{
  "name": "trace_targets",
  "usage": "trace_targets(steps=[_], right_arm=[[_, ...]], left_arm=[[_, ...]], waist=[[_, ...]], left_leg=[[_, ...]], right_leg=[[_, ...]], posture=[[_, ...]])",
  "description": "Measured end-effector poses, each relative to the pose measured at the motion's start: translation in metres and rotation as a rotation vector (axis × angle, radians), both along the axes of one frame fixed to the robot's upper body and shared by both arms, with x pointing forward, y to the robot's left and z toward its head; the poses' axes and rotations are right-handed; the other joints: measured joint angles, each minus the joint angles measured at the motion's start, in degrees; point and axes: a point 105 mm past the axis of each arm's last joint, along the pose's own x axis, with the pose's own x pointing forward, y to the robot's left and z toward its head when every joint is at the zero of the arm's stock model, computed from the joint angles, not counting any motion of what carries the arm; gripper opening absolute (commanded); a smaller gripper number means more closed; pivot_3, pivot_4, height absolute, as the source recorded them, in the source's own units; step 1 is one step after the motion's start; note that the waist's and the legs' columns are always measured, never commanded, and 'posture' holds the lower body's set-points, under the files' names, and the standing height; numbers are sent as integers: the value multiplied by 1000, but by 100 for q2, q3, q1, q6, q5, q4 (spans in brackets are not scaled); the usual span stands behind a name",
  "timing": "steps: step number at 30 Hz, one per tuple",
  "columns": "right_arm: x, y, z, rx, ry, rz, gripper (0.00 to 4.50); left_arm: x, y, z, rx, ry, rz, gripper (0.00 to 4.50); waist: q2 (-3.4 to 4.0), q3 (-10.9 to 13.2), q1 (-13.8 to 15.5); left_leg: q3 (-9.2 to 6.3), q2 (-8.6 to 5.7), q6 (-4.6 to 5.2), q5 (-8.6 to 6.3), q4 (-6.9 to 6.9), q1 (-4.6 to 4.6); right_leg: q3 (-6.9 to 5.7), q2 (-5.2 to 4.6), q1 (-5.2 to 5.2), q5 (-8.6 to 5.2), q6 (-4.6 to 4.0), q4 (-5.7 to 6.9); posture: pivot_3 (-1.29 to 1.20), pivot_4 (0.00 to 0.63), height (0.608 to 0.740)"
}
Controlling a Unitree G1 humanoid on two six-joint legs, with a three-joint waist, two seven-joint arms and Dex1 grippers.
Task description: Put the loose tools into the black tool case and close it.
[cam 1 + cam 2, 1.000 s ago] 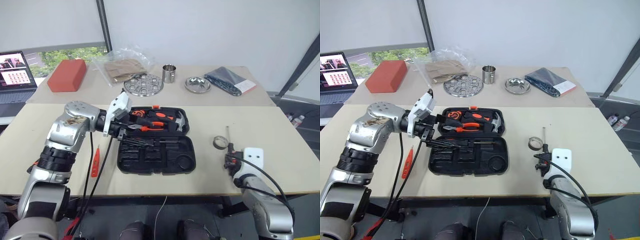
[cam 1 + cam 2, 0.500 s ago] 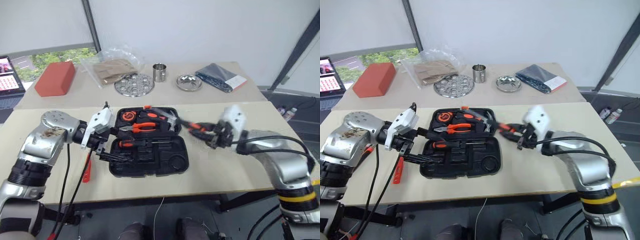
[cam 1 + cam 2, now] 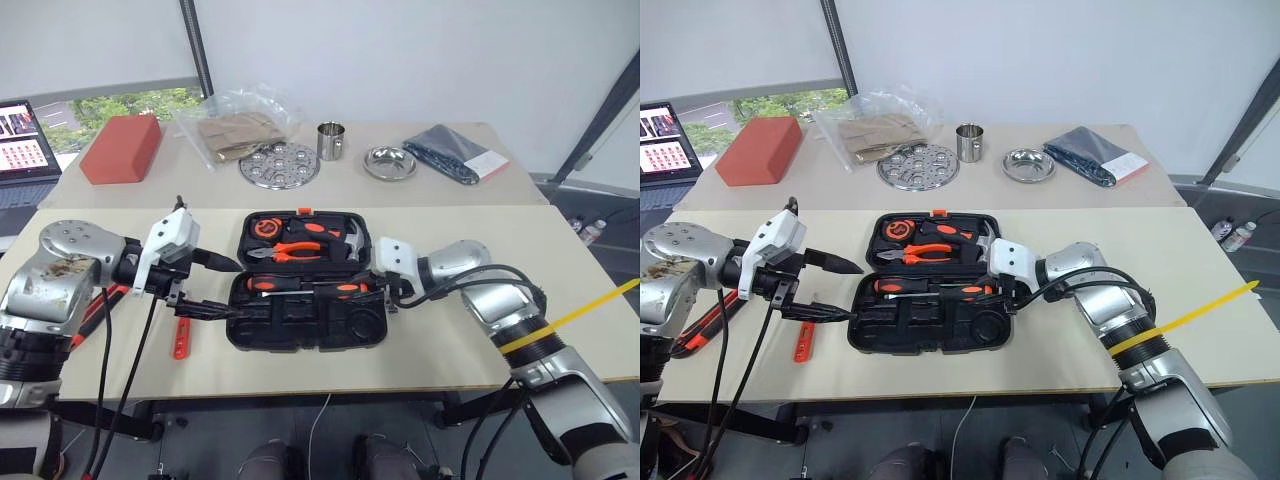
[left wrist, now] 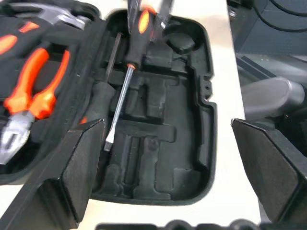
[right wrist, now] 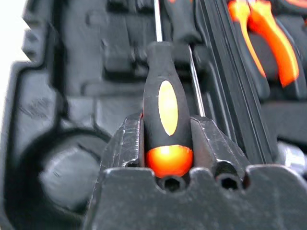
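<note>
lying lengthwise in black tool case [image 3: 310, 325], screwdriver [image 4: 125, 82]

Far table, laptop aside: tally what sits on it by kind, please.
Steel pieces: 3 (perforated dish, cup, bowl)
Red block: 1
Clear bag: 1
Dark pouch: 1
Total: 6
</note>
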Motion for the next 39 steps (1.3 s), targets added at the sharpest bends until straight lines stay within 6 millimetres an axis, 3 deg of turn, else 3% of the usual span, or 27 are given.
trace_targets(steps=[5,7,12,18,20,26,31,32,36,39], right_arm=[[4,8,5,66,39,-34,4452],[4,11,12,133,76,-52,4452],[3,27,27,219,95,-53,2841],[0,50,2,138,92,-39,686],[1,53,-6,105,69,-49,196],[2,59,-11,43,-27,-18,196],[-4,53,0,170,60,-41,196],[-7,49,9,211,80,-45,719],[-25,34,56,347,124,-12,1854],[-46,31,73,376,164,60,3021]], left_arm=[[1,-1,1,-11,-1,6,4500],[1,-1,1,-13,-1,7,4500],[2,0,0,-12,-7,13,4500],[4,2,-1,-12,-14,23,4500],[4,3,-2,-10,-10,30,4500],[-2,13,-25,-12,47,119,4500],[-26,37,-27,-61,54,311,4500],[-35,45,-30,-72,70,368,4500],[-73,76,-40,-108,91,623,4500],[-104,101,-52,-148,122,830,4500]], waist=[[0,0,-18],[0,0,-18],[0,0,-16],[0,0,-19],[1,0,-19],[-10,-13,-64],[-10,-12,-90],[-10,-12,-101],[-11,-12,-133],[-12,-12,-139]], left_leg=[[0,3,-7,4,-1,1],[0,3,-7,4,-1,1],[0,3,-8,4,-1,1],[2,2,-8,4,-3,1],[4,1,-8,4,-3,1],[5,4,-23,11,-18,38],[4,4,-30,15,-33,32],[3,4,-30,15,-39,31],[-7,7,-37,12,-57,37],[-8,11,-51,4,-60,51]], right_leg=[[0,4,-2,1,-1,5],[0,4,-2,1,-2,5],[0,5,-2,2,-3,6],[-1,5,-4,2,-4,6],[0,4,-4,1,-3,6],[5,5,16,1,-6,7],[15,0,-1,5,-15,6],[16,-2,-3,6,-17,6],[10,-3,1,2,-23,-6],[12,-7,8,-2,-30,-5]], posture=[[0,150,734],[0,150,734],[0,150,734],[0,150,734],[0,150,734],[0,150,734],[0,150,734],[0,150,734],[0,150,734],[0,150,734]])
